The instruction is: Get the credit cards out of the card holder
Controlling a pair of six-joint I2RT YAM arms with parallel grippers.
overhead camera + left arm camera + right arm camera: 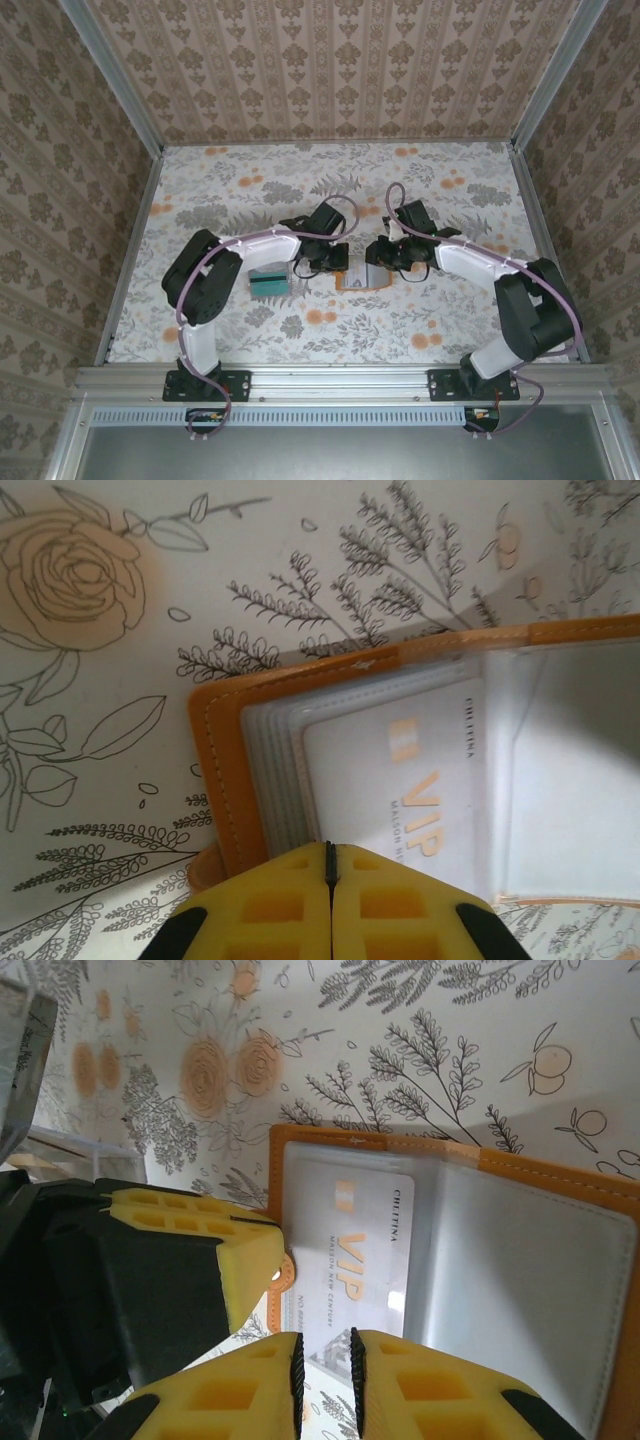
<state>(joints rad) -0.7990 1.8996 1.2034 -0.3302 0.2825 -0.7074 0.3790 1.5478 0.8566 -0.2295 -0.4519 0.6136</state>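
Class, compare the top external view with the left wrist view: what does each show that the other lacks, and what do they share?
Top external: patterned walls and teal cards lying left of the card holder. Left wrist: gold VIP lettering on a pale card inside a clear sleeve. Shared: the orange card holder on the floral table.

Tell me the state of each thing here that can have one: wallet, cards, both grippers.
Orange-tan folding card holder: open, flat on the table.
White plastic VIP card: inside the holder's clear sleeve.
Teal rectangular card: in a clear box left of the holder.
Left gripper: shut, at the holder's edge.
Right gripper: nearly closed, narrow gap; grip unclear.
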